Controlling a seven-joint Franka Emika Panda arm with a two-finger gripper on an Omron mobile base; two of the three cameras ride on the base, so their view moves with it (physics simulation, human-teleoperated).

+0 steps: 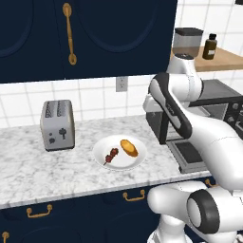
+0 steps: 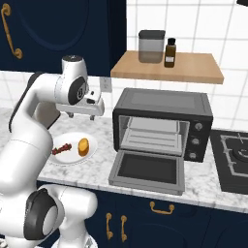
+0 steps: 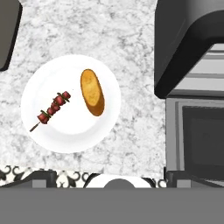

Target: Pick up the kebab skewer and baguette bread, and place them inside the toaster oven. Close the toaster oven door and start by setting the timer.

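Here the tool (image 2: 92,107) is held high above the marble desk (image 1: 28,166), its jaws spread wide and nothing gripped between them. Below it, a white plate (image 3: 70,140) is seen on the desk, and on it the kebab skewer (image 3: 53,107) and the baguette bread (image 3: 92,92) are laid side by side, apart from each other. The toaster oven (image 2: 162,104) is set just beside the plate, and the toaster oven door (image 2: 147,170) is dropped flat open in front. A silver toaster (image 1: 57,125) is placed on the plate's other side. The fingertips are barely seen in the hand view, probably near its lower edge.
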